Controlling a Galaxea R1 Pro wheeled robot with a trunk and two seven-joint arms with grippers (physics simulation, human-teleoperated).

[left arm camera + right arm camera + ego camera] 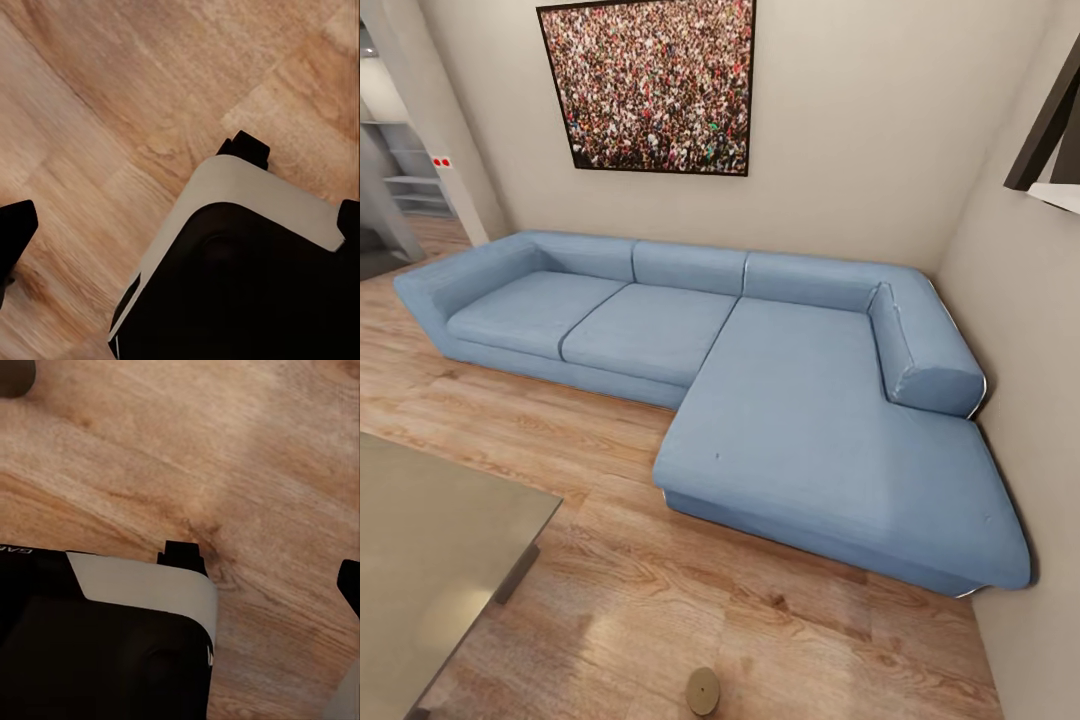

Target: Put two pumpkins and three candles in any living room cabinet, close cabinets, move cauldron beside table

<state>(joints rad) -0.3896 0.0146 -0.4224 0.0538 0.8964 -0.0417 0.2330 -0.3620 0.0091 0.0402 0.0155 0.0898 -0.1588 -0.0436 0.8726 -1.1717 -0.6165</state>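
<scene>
The cabinet is out of view. A glass-topped low table (440,540) fills the head view's lower left corner. A small round tan object (702,690) stands on the wood floor near the bottom edge; what it is I cannot tell. In the left wrist view my left gripper (180,225) hangs open over the floor and the robot's black-and-white base (247,262), with one black fingertip (16,229) at each side. In the right wrist view my right gripper (184,581) is held wide too, with nothing in it. One fingertip (349,585) shows at the edge.
A long blue L-shaped sofa (760,400) runs along the back wall and into the right corner. A framed crowd picture (652,85) hangs above it. A doorway with shelves (410,190) opens at the far left. Wood floor (660,600) lies between table and sofa.
</scene>
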